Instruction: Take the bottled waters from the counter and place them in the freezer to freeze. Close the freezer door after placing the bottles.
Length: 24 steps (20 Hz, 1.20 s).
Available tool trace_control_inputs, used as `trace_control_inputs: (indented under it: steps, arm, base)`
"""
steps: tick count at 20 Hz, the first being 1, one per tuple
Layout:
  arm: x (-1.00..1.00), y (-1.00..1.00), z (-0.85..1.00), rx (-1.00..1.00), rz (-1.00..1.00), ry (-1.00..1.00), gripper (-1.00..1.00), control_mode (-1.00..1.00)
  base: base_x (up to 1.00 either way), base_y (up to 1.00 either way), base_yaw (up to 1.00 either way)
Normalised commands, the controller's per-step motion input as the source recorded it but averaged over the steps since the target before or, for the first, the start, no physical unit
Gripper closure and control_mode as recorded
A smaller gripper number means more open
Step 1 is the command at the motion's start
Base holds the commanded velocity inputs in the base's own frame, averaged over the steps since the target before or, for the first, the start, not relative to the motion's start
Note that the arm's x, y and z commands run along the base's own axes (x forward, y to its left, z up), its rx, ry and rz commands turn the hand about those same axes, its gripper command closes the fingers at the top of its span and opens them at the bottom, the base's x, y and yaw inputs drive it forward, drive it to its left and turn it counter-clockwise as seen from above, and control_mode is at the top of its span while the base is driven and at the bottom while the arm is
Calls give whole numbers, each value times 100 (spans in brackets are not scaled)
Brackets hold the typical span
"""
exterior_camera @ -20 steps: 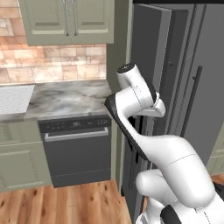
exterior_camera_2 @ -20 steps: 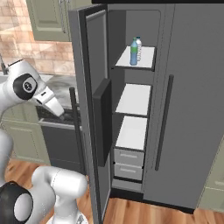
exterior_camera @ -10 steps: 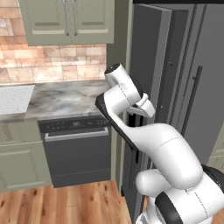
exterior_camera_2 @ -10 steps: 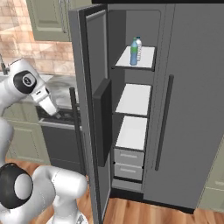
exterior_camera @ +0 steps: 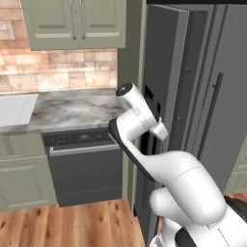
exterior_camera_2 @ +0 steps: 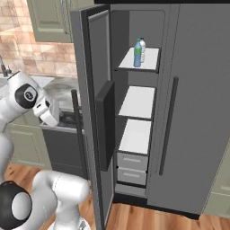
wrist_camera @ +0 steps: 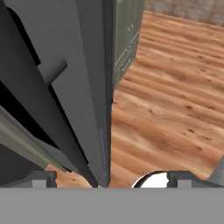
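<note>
Two bottled waters stand upright on the top shelf of the open freezer (exterior_camera_2: 134, 103): a blue one with a green label (exterior_camera_2: 137, 54) and a clear one (exterior_camera_2: 143, 48) just behind it. The freezer door (exterior_camera_2: 95, 67) hangs wide open, its long handle (exterior_camera_2: 78, 134) on the outer face. My gripper (wrist_camera: 109, 178) is open and holds nothing. The door's edge (wrist_camera: 98, 109) runs between its widely spread fingertips (wrist_camera: 43, 177). My white hand (exterior_camera_2: 46, 111) sits on the outer side of the door, close to the handle. The counter (exterior_camera: 72, 108) lies left of the freezer.
A black-fronted dishwasher (exterior_camera: 84, 164) sits under the counter, and the white drainboard (exterior_camera: 14, 108) is at the far left. The plain right-hand refrigerator door (exterior_camera_2: 197, 112) is shut. Green cabinets (exterior_camera: 72, 21) hang above. A wooden floor (wrist_camera: 175, 100) lies below the door.
My arm's upper joint has swung a little left and the hand has dropped slightly beside the door. The door, the bottles and the open jaws are unchanged.
</note>
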Motion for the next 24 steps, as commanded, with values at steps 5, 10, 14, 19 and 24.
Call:
trace_control_inputs:
  steps: [5, 10, 14, 19, 24]
  arm:
    - [0, -5, -30, -2, 0, -36, -100, -100]
    - [0, 6, 0, -4, 0, -27, -100, -100]
    - [7, 8, 0, -9, 0, -31, -100, -100]
    - [12, 1, 0, -7, 0, -18, -100, -100]
    - [12, 0, 0, -5, -4, 5, -100, -100]
  base:
    - [0, 0, 0]
    - [0, 0, 0]
    - [0, 0, 0]
    - [0, 0, 0]
    - [0, 0, 0]
